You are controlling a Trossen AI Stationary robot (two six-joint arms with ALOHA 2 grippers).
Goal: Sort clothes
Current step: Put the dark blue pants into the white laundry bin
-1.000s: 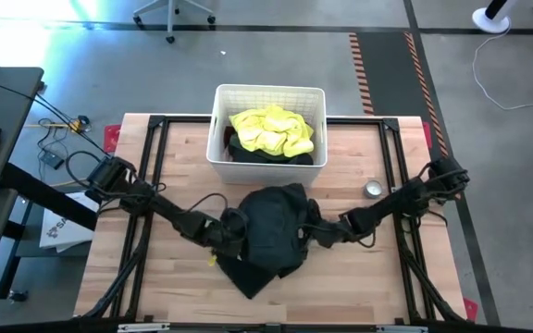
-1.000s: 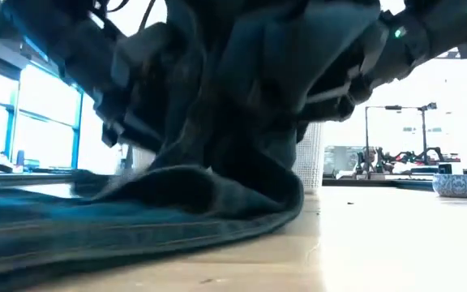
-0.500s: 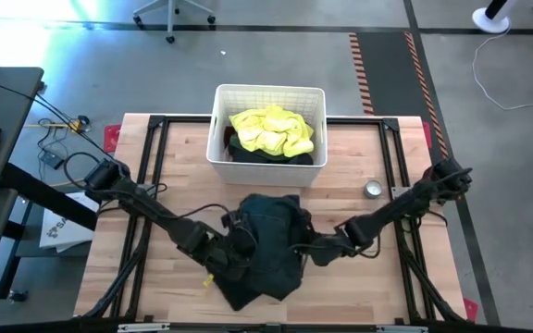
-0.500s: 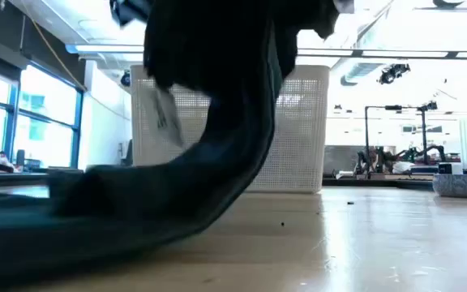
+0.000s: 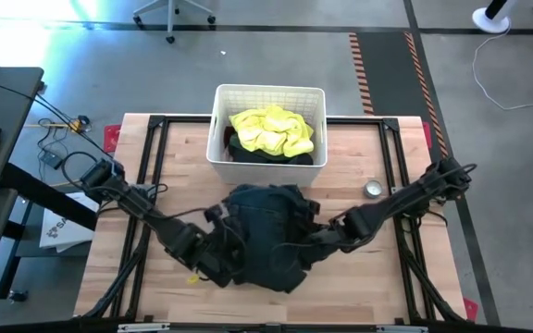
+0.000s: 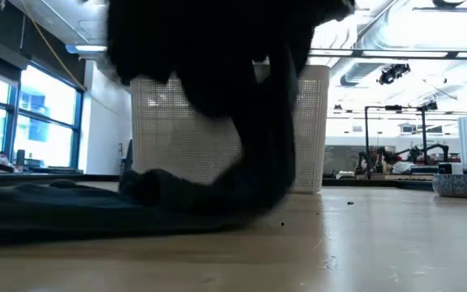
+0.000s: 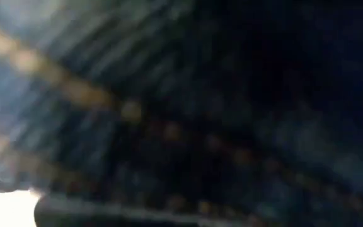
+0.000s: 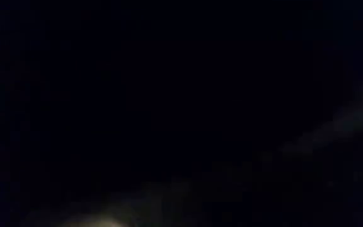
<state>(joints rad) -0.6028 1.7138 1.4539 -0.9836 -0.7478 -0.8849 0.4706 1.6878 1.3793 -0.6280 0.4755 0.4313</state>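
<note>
High view: you have dark denim jeans (image 5: 265, 236) bunched mid-table, just in front of the white basket (image 5: 268, 96) holding the yellow shirt (image 5: 272, 129). The left gripper (image 5: 218, 261) and right gripper (image 5: 327, 237) are buried in the denim; between them they hold it up, but whether both are clamped or just one cannot be told.

Low view: the jeans (image 6: 217, 97) hang partly lifted, the rest on the table (image 6: 363, 243).

Left wrist view: denim seam (image 7: 169, 126) fills your lens.

Right wrist view: dark.

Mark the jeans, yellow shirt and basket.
jeans (image 5: 265, 236): high view, middle of the dark heap.
yellow shirt (image 5: 271, 129): high view, middle of the bundle.
basket (image 5: 268, 90): high view, far rim.

Wooden table (image 5: 165, 157) carries jeans (image 5: 266, 236), basket (image 5: 268, 162), perhaps a small bowl (image 5: 373, 190).
</note>
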